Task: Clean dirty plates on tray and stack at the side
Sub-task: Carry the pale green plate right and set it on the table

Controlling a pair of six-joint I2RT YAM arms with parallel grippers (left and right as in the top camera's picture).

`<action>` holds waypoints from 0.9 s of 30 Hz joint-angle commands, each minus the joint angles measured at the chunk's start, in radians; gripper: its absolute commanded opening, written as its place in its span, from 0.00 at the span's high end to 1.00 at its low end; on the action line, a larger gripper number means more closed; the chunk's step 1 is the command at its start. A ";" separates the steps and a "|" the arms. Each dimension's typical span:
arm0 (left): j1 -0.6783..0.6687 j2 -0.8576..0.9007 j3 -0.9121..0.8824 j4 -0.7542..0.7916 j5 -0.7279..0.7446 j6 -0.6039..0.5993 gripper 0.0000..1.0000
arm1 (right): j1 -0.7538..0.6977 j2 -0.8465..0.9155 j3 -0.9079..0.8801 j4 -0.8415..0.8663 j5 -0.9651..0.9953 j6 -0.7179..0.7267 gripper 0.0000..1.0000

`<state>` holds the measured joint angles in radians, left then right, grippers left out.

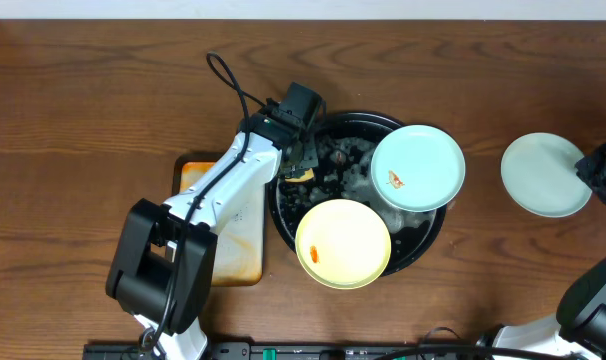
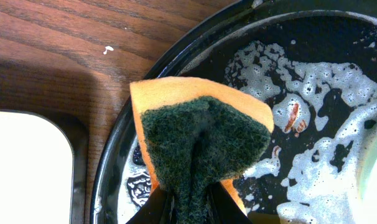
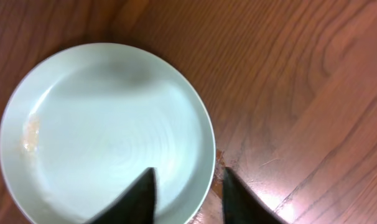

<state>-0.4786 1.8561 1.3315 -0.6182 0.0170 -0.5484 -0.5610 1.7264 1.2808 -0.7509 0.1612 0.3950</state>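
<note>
A wood-grain tabletop [image 1: 83,90] carries the round black tray [image 1: 335,132], slick with white foam, at centre. Two plates sit in it, apparently awaiting a scrub. The yellow plate [image 1: 343,243] lies at 6 o'clock with an orange smear at its own 8 o'clock, and a mint plate [image 1: 417,167] at 2 o'clock is also smeared. A second mint plate [image 1: 545,175] lies on bare wood at the tray's 3 o'clock, likely the start of the stack; only a faint stain shows near its rim. The left gripper [image 2: 187,202] pinches a folded orange-and-green sponge [image 2: 201,134] above the tray's 10 o'clock edge, poised for washing. The right gripper [image 3: 188,196] stands parted, fingers well above the second mint plate's rim without clamping it.
</note>
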 commanded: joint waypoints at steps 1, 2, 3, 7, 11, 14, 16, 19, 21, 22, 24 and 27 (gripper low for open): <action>0.006 0.013 -0.015 -0.002 0.002 0.018 0.84 | -0.008 -0.016 0.011 -0.001 -0.041 0.009 0.57; 0.006 0.012 -0.015 -0.003 0.007 0.031 0.86 | -0.008 -0.030 0.011 0.000 -0.080 0.009 0.57; 0.006 0.008 -0.014 -0.002 0.031 0.063 0.88 | -0.007 -0.043 0.011 0.003 -0.127 0.008 0.57; 0.013 -0.047 -0.010 -0.023 0.069 0.111 0.92 | 0.008 -0.128 0.011 0.020 -0.444 -0.067 0.56; 0.073 -0.189 -0.010 -0.109 0.061 0.111 0.91 | 0.087 -0.213 0.011 0.031 -0.705 -0.167 0.49; 0.140 -0.276 -0.010 -0.203 0.008 0.146 0.89 | 0.166 -0.236 0.011 0.006 -0.731 -0.218 0.49; 0.203 -0.317 -0.010 -0.298 -0.051 0.190 0.88 | 0.252 -0.238 0.011 -0.025 -0.728 -0.265 0.49; 0.246 -0.311 -0.023 -0.373 -0.107 0.201 0.88 | 0.331 -0.233 0.011 -0.033 -0.718 -0.279 0.48; 0.262 -0.302 -0.062 -0.378 -0.148 0.200 0.88 | 0.382 -0.231 0.011 -0.039 -0.708 -0.289 0.48; 0.267 -0.299 -0.083 -0.370 -0.163 0.200 0.89 | 0.409 -0.230 0.011 -0.042 -0.707 -0.309 0.48; 0.277 -0.287 -0.136 -0.335 -0.176 0.200 0.88 | 0.452 -0.230 0.011 -0.054 -0.677 -0.322 0.48; 0.290 -0.278 -0.227 -0.246 -0.176 0.200 0.84 | 0.501 -0.230 0.011 -0.068 -0.612 -0.322 0.48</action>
<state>-0.2043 1.5589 1.1851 -0.9169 -0.1116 -0.3645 -0.1005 1.4895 1.2835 -0.8078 -0.5087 0.1116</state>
